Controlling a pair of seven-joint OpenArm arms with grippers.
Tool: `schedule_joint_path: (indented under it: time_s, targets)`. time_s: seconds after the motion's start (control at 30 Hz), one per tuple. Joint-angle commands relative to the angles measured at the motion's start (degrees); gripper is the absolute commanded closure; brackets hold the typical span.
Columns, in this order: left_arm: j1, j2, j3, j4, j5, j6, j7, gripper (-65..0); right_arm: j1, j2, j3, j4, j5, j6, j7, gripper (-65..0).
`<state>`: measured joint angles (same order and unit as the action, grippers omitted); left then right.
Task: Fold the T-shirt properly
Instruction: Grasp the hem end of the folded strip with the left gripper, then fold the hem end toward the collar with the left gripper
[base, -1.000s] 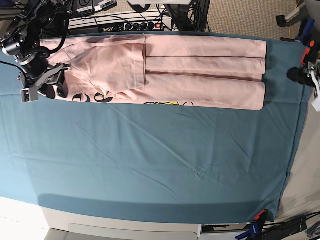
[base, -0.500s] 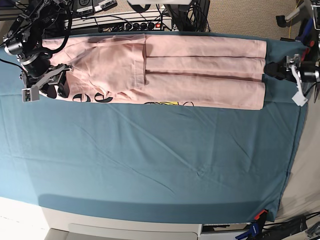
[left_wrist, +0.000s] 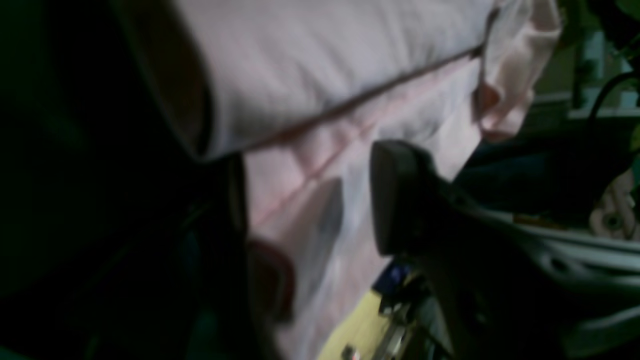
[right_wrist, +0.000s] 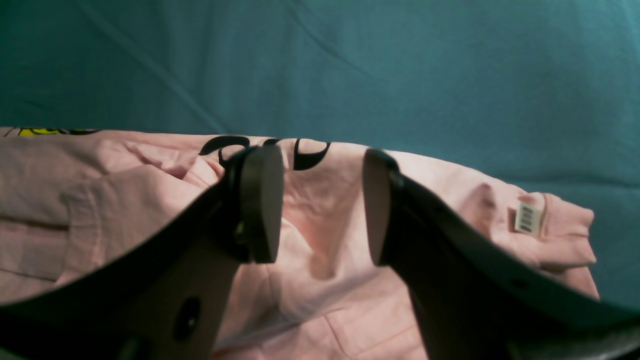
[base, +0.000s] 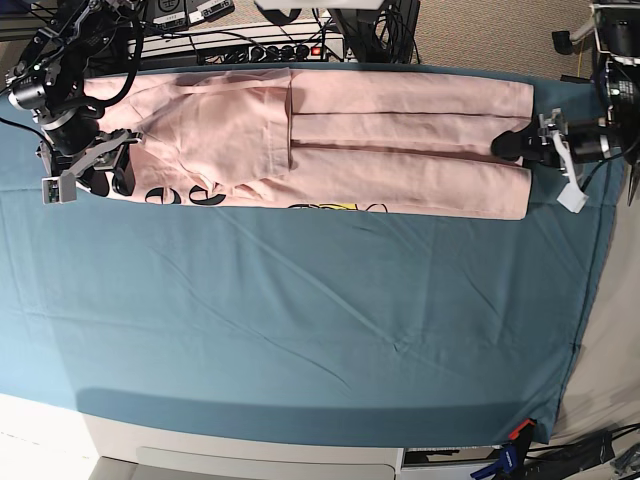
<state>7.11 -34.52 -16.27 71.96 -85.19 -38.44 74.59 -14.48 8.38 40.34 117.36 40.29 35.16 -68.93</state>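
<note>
Teal cloth sheet (base: 300, 330) covers the bench across the lower and middle frame, lying bare. Beyond it, the T-shirt (base: 400, 150) lies as a long folded strip along the upper edge, lettering at its near hem. The left tool (base: 512, 146), at upper right, is spread at the strip's end; the right tool (base: 98, 168), at upper left, is spread over the collar end, holding nothing. Recommended: grip every layer at the end edge before lifting, and keep the fold lines aligned.
</note>
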Motion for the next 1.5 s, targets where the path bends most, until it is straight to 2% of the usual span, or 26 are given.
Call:
schedule_joint_path:
  time_s: [0.0,0.3,0.57,0.6,0.87,1.1,1.3,1.37,1.47]
  targets:
    - [-0.3,-0.4,-0.3,0.6,0.2,0.1,0.3,-35.2,0.3,0.7,0.2,0.9,0.6,-0.1,1.7,-26.5]
    - [-0.5,3.5,-0.4,0.6,0.2,0.0,-1.1,-35.2,0.3,0.7,0.2,0.9,0.5,-0.5,1.7,-26.5]
    - [-2.1,5.1,-0.4,0.6,1.7,0.0,-2.7,-34.0,0.3,0.7,0.2,0.9,-1.6,-2.4,2.1,-26.5]
    - [-2.3,5.2,-0.4,0.6,1.8,0.0,-2.6,-31.6,0.3,0.7,0.2,0.9,-1.6,-2.4,2.1,-26.5]
    - [-2.5,5.4,-0.4,0.6,2.1,-0.6,-2.2,-0.3,0.3,0.7,0.2,0.9,-2.8,-3.3,2.3,-26.4]
    - [-2.5,5.5,-0.4,2.3,2.1,-1.6,-1.0,0.0,0.3,0.7,0.3,0.9,-10.2,-7.2,4.4,-26.4]
    - [-1.1,6.1,0.2,16.0,3.0,-1.6,0.3,0.0,0.4,0.9,0.3,0.9,-17.5,-12.4,6.9,-26.4]
    - [-0.7,6.1,1.8,22.2,7.4,-1.6,-1.5,0.0,0.4,0.9,0.4,0.9,-19.2,-13.2,7.5,-26.4]
    - [-0.4,6.1,6.8,29.1,16.7,-1.6,-7.5,0.0,0.4,0.9,1.1,0.9,-20.9,-13.2,8.0,-26.4]
